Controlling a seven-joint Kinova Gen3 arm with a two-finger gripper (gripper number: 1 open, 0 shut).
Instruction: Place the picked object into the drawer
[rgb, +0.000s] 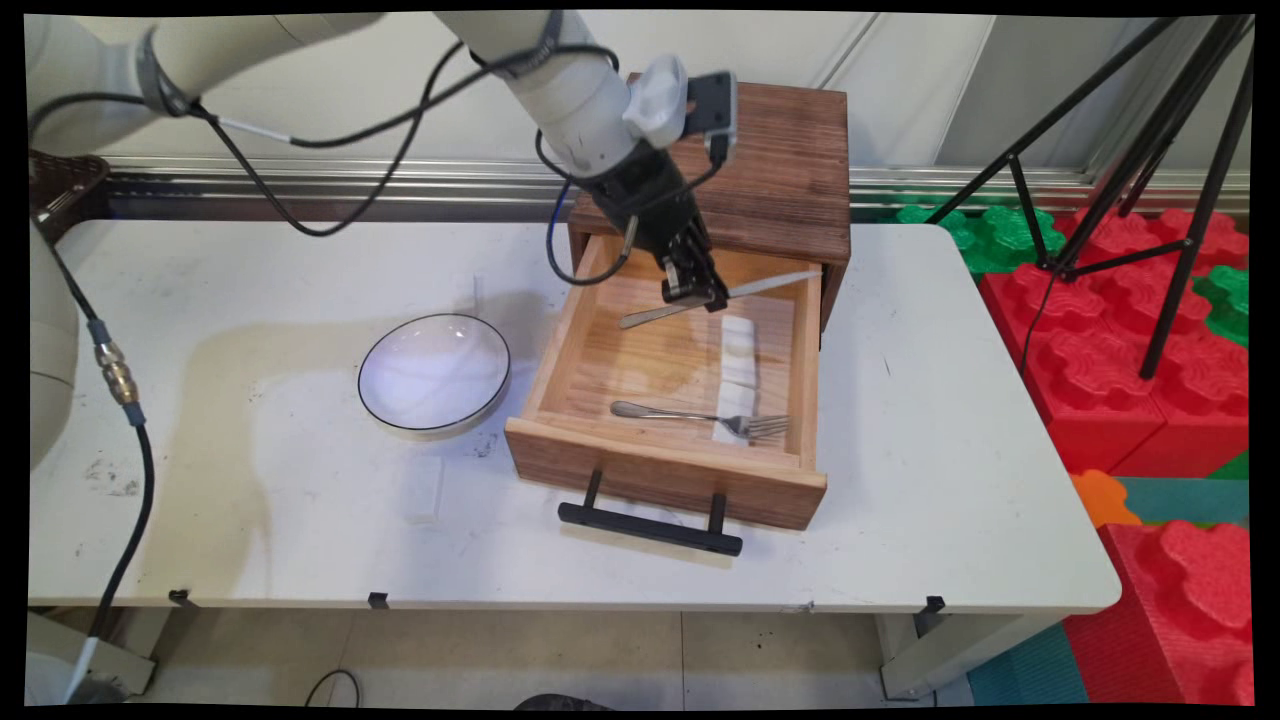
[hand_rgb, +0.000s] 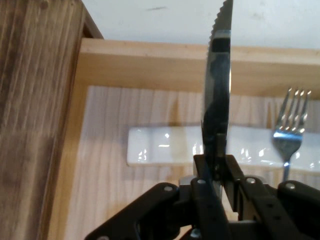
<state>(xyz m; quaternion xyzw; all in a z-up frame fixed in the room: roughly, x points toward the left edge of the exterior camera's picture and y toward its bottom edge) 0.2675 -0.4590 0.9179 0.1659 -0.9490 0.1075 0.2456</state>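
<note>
Main view: I've got the end effector (rgb: 694, 291) closed on a table knife (rgb: 720, 297), gripping it near mid-length, over the back part of the open wooden drawer (rgb: 668, 470) that's pulled out of the dark wood cabinet (rgb: 790, 170). The knife's long axis runs roughly across the drawer, left-right w/ a slight tilt, handle end lower left, blade tip up right reaching about to the drawer's right wall. Can't tell if it's resting on the drawer floor or held just above. Toward the drawer front lies a fork (rgb: 700, 417), near-parallel to the knife & well apart from it, tines on a white strip (rgb: 737, 372) running front-to-back. A white bowl (rgb: 435, 374) sits on the desk (rgb: 950, 480) just left of the drawer. Hand view: fingers (hand_rgb: 202, 172) pinched tight on the knife (hand_rgb: 218, 90), serrated blade showing its flat side, pointing straight away from the cam toward the drawer wall (hand_rgb: 150, 65); fork (hand_rgb: 289, 130) off to the right, white strip (hand_rgb: 165, 145) beneath the blade.
</note>
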